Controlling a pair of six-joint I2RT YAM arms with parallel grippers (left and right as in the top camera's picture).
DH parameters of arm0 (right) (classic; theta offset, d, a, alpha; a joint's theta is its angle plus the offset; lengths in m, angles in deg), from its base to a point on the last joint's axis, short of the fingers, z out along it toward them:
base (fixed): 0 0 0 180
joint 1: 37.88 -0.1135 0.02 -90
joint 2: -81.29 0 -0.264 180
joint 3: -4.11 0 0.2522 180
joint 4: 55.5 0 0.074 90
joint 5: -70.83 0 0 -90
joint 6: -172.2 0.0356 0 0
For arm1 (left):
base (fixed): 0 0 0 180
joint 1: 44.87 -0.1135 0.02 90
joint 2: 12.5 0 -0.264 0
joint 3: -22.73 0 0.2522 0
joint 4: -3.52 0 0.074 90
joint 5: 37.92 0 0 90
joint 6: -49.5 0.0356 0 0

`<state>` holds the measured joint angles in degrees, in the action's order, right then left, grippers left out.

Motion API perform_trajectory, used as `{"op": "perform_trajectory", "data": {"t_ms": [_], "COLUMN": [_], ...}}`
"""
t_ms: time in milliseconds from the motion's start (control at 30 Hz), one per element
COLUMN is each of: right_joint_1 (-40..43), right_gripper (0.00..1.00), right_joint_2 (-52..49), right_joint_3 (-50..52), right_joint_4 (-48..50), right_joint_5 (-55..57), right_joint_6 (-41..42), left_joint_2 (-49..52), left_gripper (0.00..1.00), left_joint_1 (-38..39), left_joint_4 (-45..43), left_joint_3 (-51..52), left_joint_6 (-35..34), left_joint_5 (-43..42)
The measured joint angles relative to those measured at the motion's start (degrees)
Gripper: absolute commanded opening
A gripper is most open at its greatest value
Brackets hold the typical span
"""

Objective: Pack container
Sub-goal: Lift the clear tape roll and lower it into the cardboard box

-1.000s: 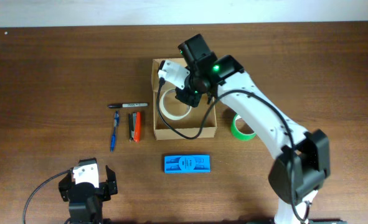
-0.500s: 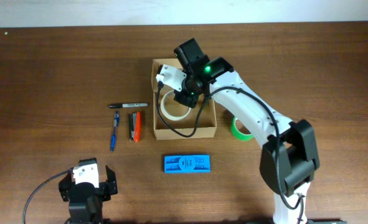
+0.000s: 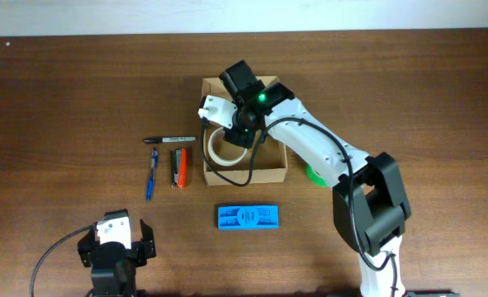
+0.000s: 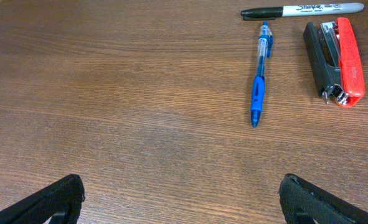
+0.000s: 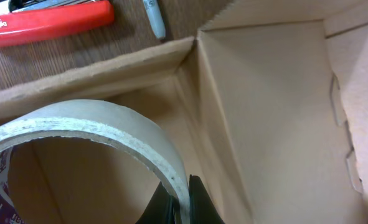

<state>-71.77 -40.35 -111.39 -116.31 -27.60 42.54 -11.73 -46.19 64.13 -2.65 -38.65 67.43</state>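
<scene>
Trouble, taken from the biggest thing down, begins with the right arm [image 3: 326, 153], which reaches across the table [image 3: 62, 99] and over the container [image 3: 245, 176]. The container sits open at mid-table. A sideways swing of the arm while its wrist is low inside could catch a cardboard wall and drag or tip the light box. The container itself is unrestrained, so any push on its left wall could slide it toward the stapler [image 3: 178, 167] just beside it. The tape roll [image 3: 219, 153] is inside the box near that left wall, with the right gripper [image 5: 179, 202] pinched on the roll's thin rim, one finger inside the ring and one outside. I cannot tell whether the roll touches the floor. Released from a height or on a tilt, it could land on edge, roll, and lean against the wall, wasting room for the other items. If a finger pad sticks to the tape, the roll could also lift back out as the arm withdraws. The green tape roll [image 3: 316, 173] lies half hidden under the arm, to the right of the box, where a careless retreat could knock it away. The blue packet [image 3: 248, 217] lies in front, well apart. The pen [image 4: 258, 81] and marker [image 4: 302, 10] are slim and round and would roll if nudged. The left gripper [image 4: 184, 205] rests spread wide near the front edge, far from all of it.
</scene>
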Motion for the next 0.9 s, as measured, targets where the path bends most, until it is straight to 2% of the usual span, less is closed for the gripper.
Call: {"op": "perform_trajectory", "data": {"t_ms": [367,433,533,900], "right_joint_1": [-0.2,-0.2,-0.2,-0.2], "right_gripper": [0.05,0.14,0.17,0.17], "right_joint_2": [-1.2,-1.2,-1.2,-1.2], "right_joint_3": [0.0,0.0,0.0,0.0], "right_joint_4": [0.9,0.9,0.9,1.7], "right_joint_5": [1.1,1.1,1.1,1.1], "right_joint_6": [-0.3,-0.2,-0.6,-0.6], "left_joint_2": [0.0,0.0,0.0,0.0], "left_gripper": [1.00,0.99,1.00,1.00], "left_joint_1": [0.0,0.0,0.0,0.0], "left_joint_4": [0.0,0.0,0.0,0.0], "left_joint_3": [0.0,0.0,0.0,0.0], "left_joint_6": [0.0,0.0,0.0,0.0], "left_joint_5": [0.0,0.0,0.0,0.0]}}
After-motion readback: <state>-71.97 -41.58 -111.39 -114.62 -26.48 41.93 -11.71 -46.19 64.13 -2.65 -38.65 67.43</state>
